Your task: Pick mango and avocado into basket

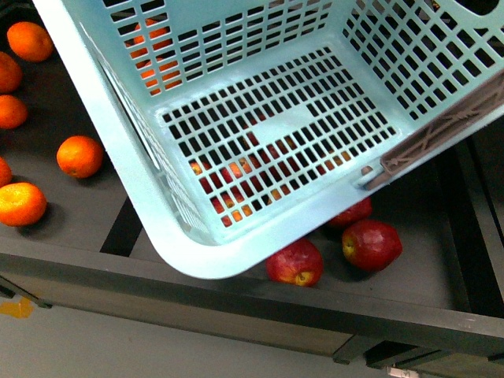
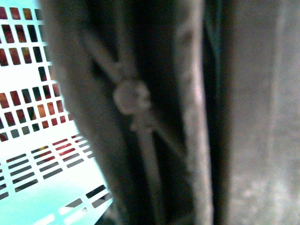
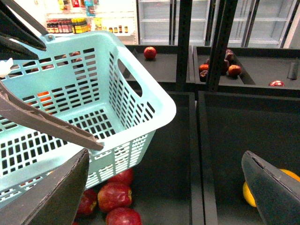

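Note:
The light teal basket (image 1: 197, 260) hangs tilted above the shelf bins, and nothing lies on its slotted floor. My left gripper is shut on its brown ribbed handle (image 2: 140, 117), which fills the blurred left wrist view; the fingers themselves do not show. In the right wrist view the basket (image 3: 154, 108) is off to one side with its handle (image 3: 47, 124) raised. My right gripper (image 3: 164, 206) is open over a dark bin, holding nothing. A yellow-to-orange fruit that looks like the mango (image 3: 248, 194) peeks out behind one finger (image 3: 272, 187). The avocado is out of view.
Red apples (image 1: 295, 262) lie in the bin under the basket, seen also in the right wrist view as red apples (image 3: 114, 197). Several oranges (image 1: 79, 156) sit in the left bin. A black divider (image 3: 197, 154) separates bins, and dark upright posts (image 3: 218, 42) stand behind.

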`<state>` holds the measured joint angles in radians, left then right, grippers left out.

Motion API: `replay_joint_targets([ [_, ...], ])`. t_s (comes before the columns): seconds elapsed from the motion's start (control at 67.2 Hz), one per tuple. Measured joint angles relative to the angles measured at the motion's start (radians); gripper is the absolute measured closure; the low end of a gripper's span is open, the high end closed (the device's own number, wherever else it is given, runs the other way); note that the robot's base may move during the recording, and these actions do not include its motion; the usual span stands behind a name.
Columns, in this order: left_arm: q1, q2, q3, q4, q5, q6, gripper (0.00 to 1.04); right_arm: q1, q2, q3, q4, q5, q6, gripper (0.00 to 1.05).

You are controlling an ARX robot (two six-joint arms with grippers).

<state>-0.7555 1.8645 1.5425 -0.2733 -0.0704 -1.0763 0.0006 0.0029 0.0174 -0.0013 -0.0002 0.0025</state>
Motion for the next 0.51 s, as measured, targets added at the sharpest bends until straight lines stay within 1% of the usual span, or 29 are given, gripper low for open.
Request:
replay_joint_targets([
  [0.461,0.001,0.000,0.000,0.000,-0.008,0.009,0.91,0.000,0.000,0.000,0.000,0.000,0.000,0.09],
  [0.476,0.001,0.000,0.000,0.000,-0.008,0.009,0.91,0.001,0.006,0.002,-0.008,0.009,0.004,0.09],
  [0.506,0.001,0.000,0.000,0.000,-0.008,0.009,0.91,0.008,0.046,0.036,-0.098,0.050,0.057,0.09],
])
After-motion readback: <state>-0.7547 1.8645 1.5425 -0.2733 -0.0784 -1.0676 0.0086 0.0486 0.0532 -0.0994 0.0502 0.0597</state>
